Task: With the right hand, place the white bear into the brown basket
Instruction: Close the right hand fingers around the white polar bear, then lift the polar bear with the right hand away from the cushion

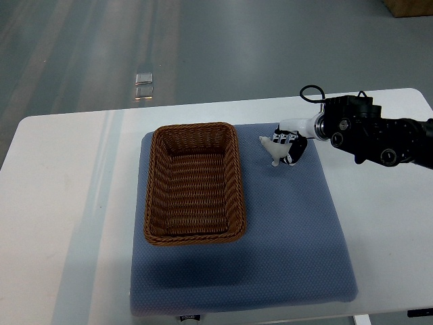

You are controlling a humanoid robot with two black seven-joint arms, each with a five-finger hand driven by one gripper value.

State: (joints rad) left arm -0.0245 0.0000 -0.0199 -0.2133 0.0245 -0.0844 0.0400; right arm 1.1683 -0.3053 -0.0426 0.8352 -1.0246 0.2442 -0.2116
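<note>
**Right hand closed on white bear, beside basket**

The white table (61,176) carries a blue mat (284,237) that extends below and to the left of the hand. The brown basket (194,183) sits on the mat to the left of the hand, apart from it; its interior shows only woven bottom. The right arm (379,135) enters from the right edge. The right hand (289,143) has its fingers curled around the white bear (270,149), which protrudes from the hand's left side, over the mat, just right of the basket rim.
</note>
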